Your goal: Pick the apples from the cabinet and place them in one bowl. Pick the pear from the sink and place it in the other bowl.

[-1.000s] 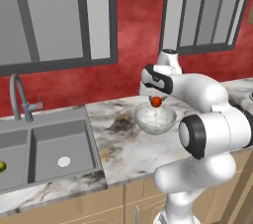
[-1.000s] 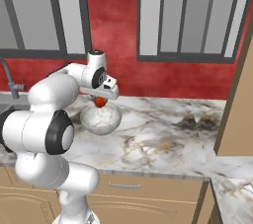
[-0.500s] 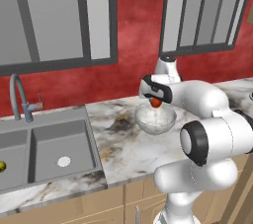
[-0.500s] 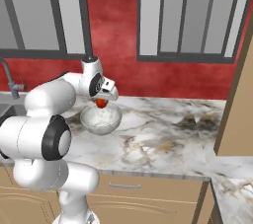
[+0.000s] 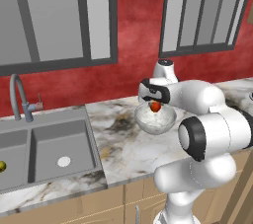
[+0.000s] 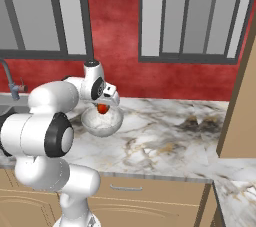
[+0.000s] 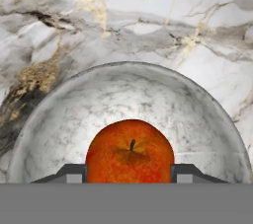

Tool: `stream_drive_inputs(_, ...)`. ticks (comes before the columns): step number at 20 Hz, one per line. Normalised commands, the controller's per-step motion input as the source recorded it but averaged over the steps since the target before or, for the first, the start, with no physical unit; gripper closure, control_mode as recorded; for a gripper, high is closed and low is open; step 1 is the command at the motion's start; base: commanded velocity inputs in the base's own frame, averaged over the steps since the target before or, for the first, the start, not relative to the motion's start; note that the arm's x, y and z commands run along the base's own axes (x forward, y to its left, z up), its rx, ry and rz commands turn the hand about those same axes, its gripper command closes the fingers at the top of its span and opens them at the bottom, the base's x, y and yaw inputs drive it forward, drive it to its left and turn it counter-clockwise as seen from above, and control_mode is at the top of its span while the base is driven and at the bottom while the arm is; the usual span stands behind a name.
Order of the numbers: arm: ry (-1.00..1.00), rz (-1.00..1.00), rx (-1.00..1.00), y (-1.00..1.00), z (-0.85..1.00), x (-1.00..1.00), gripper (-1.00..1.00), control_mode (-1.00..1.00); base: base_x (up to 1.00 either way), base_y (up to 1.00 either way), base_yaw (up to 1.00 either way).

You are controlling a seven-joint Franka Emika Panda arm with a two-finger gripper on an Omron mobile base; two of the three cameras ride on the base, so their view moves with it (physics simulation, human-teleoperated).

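Your claw [image 7: 130, 172] is clamped on the apple [image 7: 130, 151], low centre of the hand view, above the frosted bowl [image 7: 59, 119] on the marble surface [image 7: 148, 16]. Release from too high and it may bounce out. The apple is round, with no long axis; its stem faces the camera.

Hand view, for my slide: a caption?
Hand holds a red apple above the frosted bowl.
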Motion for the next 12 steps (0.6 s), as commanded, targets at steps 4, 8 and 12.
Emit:
stream_drive_inputs(4, 0.02, 0.00, 0.00, 0.00, -0.32, 0.09, 1.00, -1.00, 0.00, 0.00, 0.00)
stream_drive_inputs(8, 0.00, 0.00, 0.00, 0.00, -0.30, 0.05, 1.00, -1.00, 0.00, 0.00, 0.00)
stream_drive_inputs(12, 0.00, 0.00, 0.00, 0.00, -0.26, 0.00, 1.00, -1.00, 0.00, 0.00, 0.00)
